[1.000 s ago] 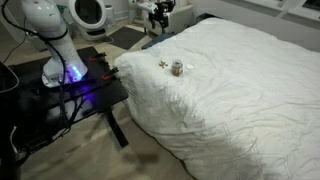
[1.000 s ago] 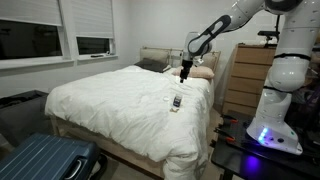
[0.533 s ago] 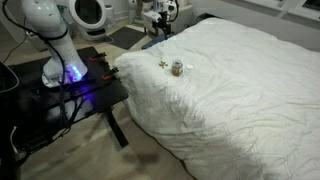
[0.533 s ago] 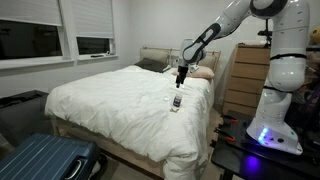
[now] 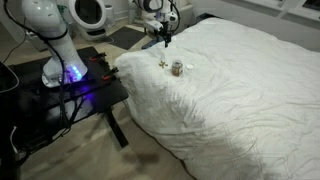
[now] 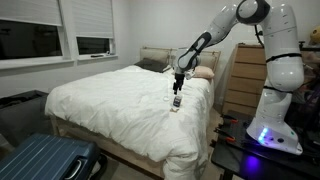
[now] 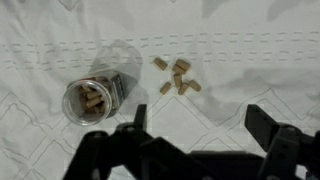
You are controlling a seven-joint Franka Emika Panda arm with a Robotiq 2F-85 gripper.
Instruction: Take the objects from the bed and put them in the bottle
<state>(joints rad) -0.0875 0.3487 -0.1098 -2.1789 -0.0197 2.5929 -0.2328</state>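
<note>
Across most of both exterior views lies the bed (image 5: 240, 95), covered in a rumpled white duvet, with pillows at its head in an exterior view (image 6: 150, 62). Beside it stands the white robot arm (image 6: 228, 22), its base lit blue and set on a black bench (image 5: 98, 92) just next to the mattress edge. The arm reaches out over the bed and ends in the pincer (image 6: 179, 88), which hangs above the duvet, apart from it, pointing down. In the wrist view the pincer (image 7: 200, 125) has its two dark fingers (image 7: 135, 118) spread wide with nothing between them. On the duvet near the bench-side edge stands the bottle (image 7: 92, 99), upright, mouth open to the camera, with some tan bits lying inside. It shows as a small jar in both exterior views (image 5: 177, 68). Close beside the bottle, not touching it, lie the objects (image 7: 178, 77), a small cluster of pale tan bits huddled on the duvet, roughly below the pincer
</note>
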